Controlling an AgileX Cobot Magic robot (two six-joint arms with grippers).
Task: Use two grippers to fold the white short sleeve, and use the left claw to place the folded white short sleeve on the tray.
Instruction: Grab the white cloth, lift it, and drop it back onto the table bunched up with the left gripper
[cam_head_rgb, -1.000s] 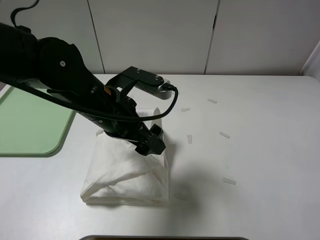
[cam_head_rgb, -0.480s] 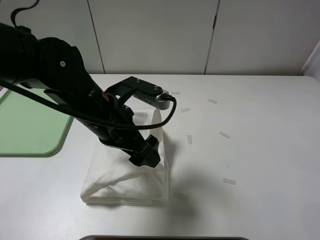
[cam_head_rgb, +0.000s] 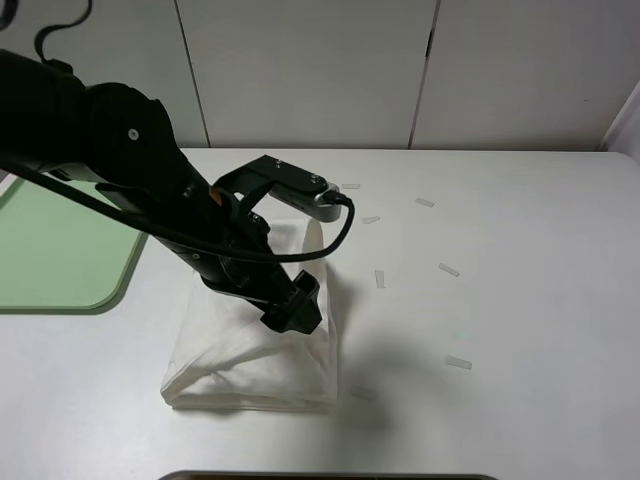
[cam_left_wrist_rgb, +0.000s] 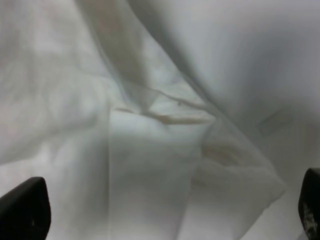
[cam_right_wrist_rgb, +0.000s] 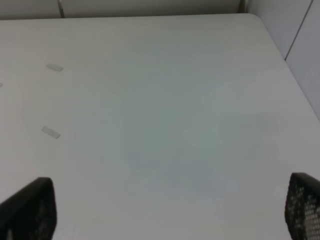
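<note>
The shirt (cam_head_rgb: 255, 345) lies folded into a rumpled white bundle on the white worktop (cam_head_rgb: 500, 300), left of centre and toward the near edge; the tray (cam_head_rgb: 55, 250) sits flat at the far left, just beside the shirt but apart from it, with nothing of the shirt on it; the left arm (cam_head_rgb: 120, 170) reaches in from the upper left and slants down over the bundle, its left gripper (cam_head_rgb: 295, 312) low over the shirt's right part; in the left wrist view the two black fingers (cam_left_wrist_rgb: 22, 210) stand wide apart at the frame's corners with only creased cloth (cam_left_wrist_rgb: 150, 130) between them, so the jaws are open and hold nothing; the right gripper (cam_right_wrist_rgb: 165, 210) is out of the high view; its own camera shows it spread wide over bare worktop, empty; small paper strips (cam_head_rgb: 448, 269) lie scattered to the right of the shirt, well apart from it.
</note>
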